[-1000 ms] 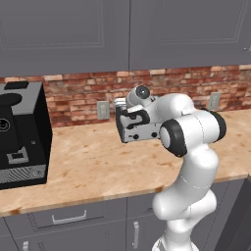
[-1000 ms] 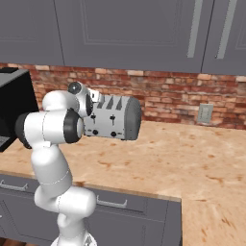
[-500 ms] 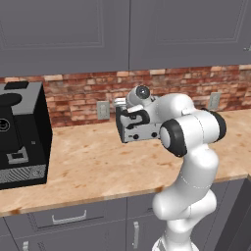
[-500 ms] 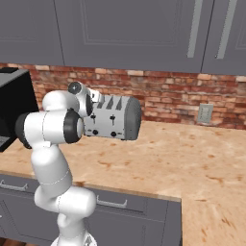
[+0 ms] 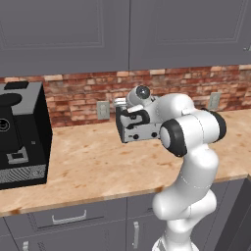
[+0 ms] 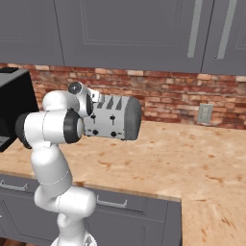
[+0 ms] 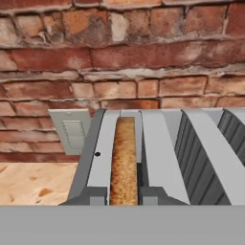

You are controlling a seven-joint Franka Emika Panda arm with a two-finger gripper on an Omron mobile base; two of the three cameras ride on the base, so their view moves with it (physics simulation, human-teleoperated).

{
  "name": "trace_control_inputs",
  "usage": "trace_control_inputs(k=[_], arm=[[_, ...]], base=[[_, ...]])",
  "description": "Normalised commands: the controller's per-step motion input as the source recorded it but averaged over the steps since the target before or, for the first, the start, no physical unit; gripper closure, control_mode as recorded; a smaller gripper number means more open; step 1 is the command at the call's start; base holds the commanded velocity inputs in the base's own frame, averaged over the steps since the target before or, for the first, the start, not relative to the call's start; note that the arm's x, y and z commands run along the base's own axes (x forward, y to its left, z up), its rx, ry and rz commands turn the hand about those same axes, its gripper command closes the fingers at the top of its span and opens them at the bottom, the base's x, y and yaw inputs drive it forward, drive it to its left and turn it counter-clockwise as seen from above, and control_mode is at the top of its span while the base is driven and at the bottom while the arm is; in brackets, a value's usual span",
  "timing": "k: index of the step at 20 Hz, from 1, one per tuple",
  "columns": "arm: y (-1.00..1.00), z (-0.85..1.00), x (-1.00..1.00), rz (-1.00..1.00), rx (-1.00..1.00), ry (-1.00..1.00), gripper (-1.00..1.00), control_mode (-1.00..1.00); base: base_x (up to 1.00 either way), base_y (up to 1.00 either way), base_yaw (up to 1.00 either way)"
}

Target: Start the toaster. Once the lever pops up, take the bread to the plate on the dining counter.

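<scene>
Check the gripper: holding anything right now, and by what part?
The bread is held, by its upper part. The gripper is closed on both sides of it, and the bread is still down in its slot.

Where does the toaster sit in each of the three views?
Left base view: toaster at centre, partly behind the arm.
Right base view: toaster left of centre, against the brick wall.
Hand view: its top across the lower half, bread in a slot.
Shared landmark: the wall outlet.
</scene>
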Motion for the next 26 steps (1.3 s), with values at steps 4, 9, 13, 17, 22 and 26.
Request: trace_control_inputs(k=[4,9,13,17,22,26], arm=[[0.0,0.0,0.0,0.0,0.0,0.0,1.0,-1.0],[0.0,0.0,0.0,0.0,0.0,0.0,1.0,-1.0],[0.0,0.02,0.0,0.0,0.0,-0.01,1.0,-1.0],[0.0,0.25,0.0,0.0,0.0,-0.02,1.0,-1.0],[0.0,0.43,-0.11,0.0,0.0,0.0,1.0,-1.0],[0.0,0.3,-0.39,0.0,0.0,-0.02,1.0,-1.0]], base=[[0.0,0.0,0.0],[0.0,0.0,0.0],[0.0,0.0,0.0],[0.0,0.0,0.0],[0.0,0.0,0.0],[0.0,0.0,0.0]])
